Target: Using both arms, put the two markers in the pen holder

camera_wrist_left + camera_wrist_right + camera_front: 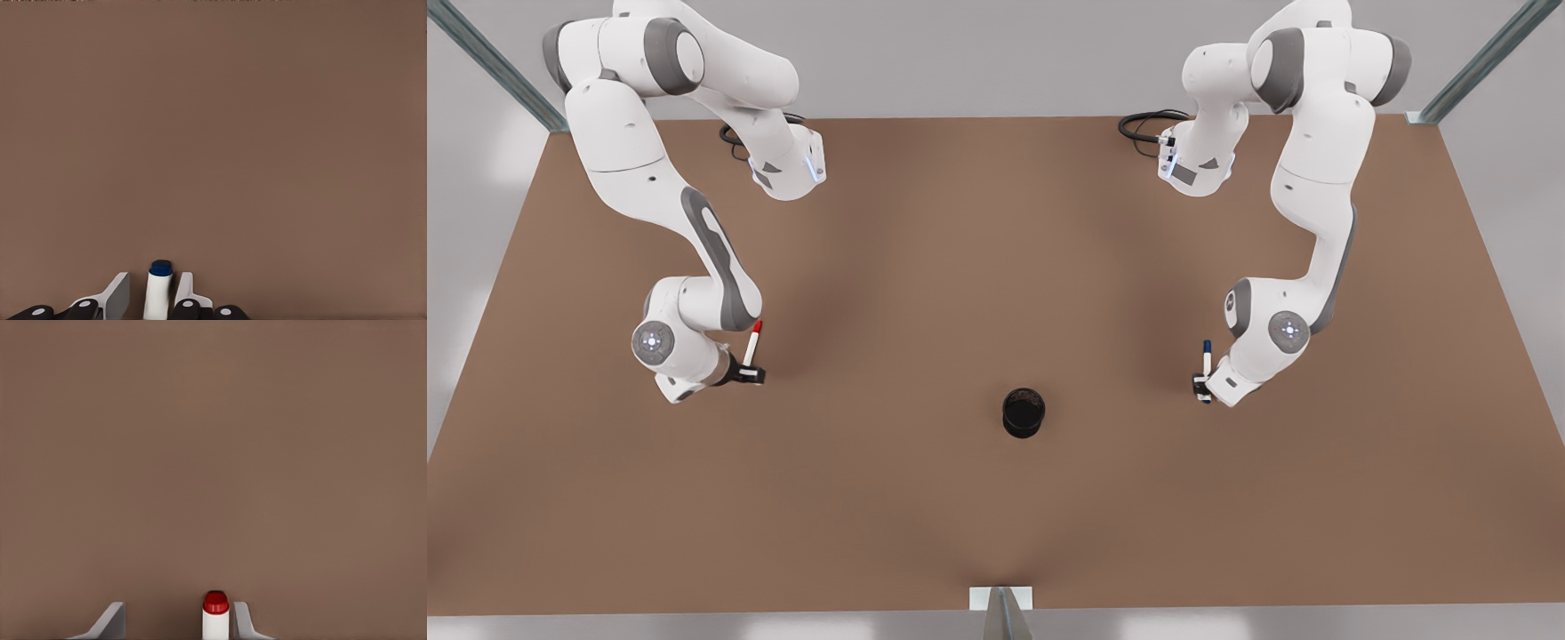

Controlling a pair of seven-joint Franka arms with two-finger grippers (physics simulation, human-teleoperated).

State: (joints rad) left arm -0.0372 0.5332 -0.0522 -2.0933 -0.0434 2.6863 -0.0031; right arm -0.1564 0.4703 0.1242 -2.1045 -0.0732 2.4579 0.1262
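Black pen holder (1023, 412), its inside dark.

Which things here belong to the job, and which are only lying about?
Belong to the job:
- blue marker, between the left hand's fingers
- red marker, between the right hand's fingers
- pen holder, holding no marker

Only lying about:
- black cables at the far edge of the table
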